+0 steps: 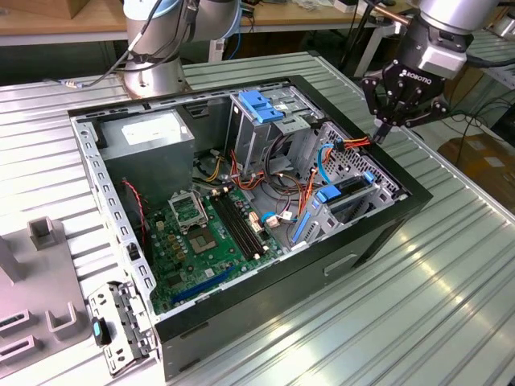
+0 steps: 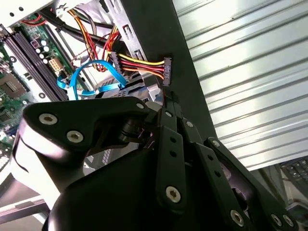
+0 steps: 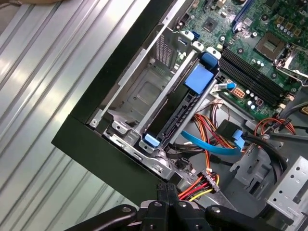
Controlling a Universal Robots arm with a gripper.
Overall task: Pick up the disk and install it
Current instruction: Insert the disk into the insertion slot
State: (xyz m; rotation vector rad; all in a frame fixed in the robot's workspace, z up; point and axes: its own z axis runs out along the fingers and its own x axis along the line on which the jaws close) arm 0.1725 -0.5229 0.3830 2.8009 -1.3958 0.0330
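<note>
Gripper (image 3: 167,189), fingers shut on the red-and-yellow power connector, hangs at the case rim (image 3: 89,139); disk (image 3: 180,113) stands on edge in the drive cage (image 3: 144,91) just ahead, long axis running away toward motherboard (image 3: 250,29).

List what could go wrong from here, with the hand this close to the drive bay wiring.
1. The hand holds the red-and-yellow power connector, which reaches over the black case wall. A careless move could yank it or knock the wall.
2. The blue data cable loops loosely next to the disk sitting in its bay. Dragged wires might tug that cable or catch on the blue rails.
</note>
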